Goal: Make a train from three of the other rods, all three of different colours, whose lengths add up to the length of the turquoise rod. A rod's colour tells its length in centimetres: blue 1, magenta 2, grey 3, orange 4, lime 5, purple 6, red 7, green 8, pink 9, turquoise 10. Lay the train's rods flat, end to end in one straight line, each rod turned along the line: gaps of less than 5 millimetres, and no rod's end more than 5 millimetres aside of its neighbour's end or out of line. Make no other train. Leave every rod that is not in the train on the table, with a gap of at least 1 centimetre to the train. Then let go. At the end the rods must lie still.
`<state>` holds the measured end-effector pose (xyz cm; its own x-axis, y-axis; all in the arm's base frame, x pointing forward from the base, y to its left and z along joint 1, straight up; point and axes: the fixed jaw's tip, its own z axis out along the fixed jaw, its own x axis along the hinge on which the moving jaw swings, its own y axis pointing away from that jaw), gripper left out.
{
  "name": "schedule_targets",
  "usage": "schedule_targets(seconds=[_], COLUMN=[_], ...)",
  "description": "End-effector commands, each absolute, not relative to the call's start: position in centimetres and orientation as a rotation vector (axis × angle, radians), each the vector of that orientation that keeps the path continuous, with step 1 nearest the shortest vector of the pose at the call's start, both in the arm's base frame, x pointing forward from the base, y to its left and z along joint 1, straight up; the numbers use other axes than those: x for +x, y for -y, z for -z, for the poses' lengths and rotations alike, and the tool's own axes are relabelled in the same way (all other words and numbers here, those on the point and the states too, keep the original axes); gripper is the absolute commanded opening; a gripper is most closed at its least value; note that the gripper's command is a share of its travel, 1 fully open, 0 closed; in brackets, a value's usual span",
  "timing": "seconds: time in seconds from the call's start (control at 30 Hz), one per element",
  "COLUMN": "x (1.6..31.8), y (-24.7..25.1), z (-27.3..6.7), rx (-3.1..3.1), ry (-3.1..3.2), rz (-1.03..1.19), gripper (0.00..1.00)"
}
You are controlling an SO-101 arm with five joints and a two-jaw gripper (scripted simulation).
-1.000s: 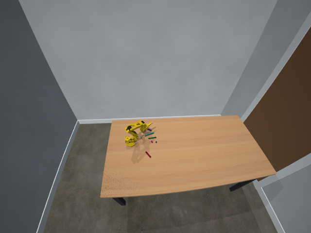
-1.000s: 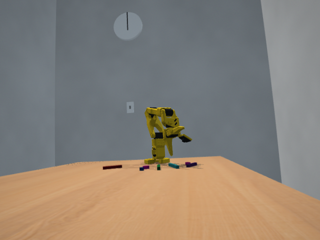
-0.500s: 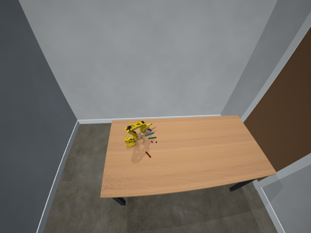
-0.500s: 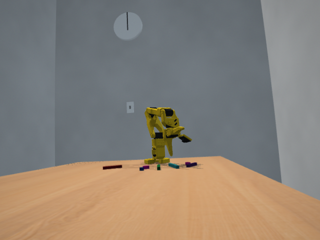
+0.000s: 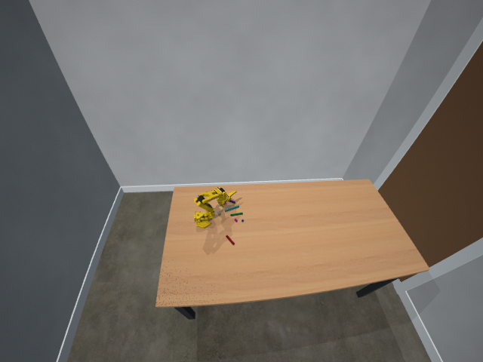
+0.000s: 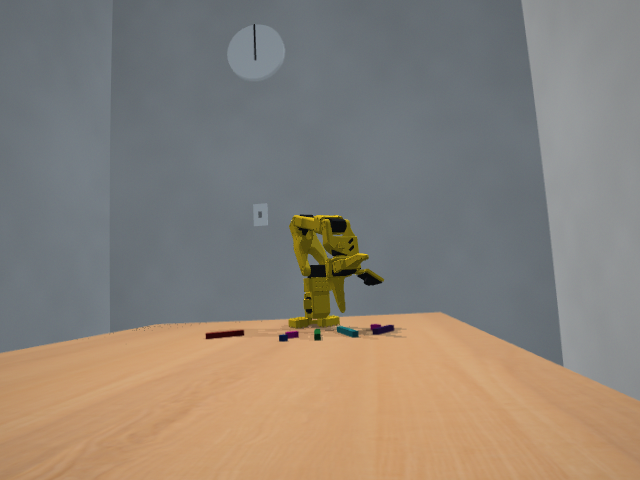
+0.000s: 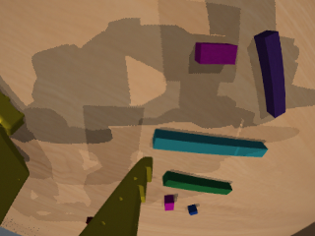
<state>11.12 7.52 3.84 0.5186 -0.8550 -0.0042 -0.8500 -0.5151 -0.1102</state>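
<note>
Against grey walls, a wood-grained table (image 5: 296,234) (image 6: 330,403) (image 7: 290,192) with scattered rods.

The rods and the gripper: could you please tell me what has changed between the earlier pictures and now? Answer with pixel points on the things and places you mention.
Nothing visibly changed. The gripper (image 6: 359,289) is open above the table (image 5: 312,234) (image 6: 330,403), and the red (image 5: 230,240) (image 6: 224,334), green (image 5: 236,214) (image 6: 317,334) (image 7: 197,183) and turquoise (image 5: 232,208) (image 6: 347,331) (image 7: 209,145) rods lie as they did.
</note>
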Motion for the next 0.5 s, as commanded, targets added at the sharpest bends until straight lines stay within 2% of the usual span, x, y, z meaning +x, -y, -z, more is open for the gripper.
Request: schedule_targets(seconds=[0.0, 0.47], x=[11.92, 11.86], y=[-8.08, -8.04], z=[-4.89, -4.66], rx=[-2.604, -2.601], ry=[-1.45, -1.465], rz=[0.119, 0.115], gripper=[1.0, 1.0])
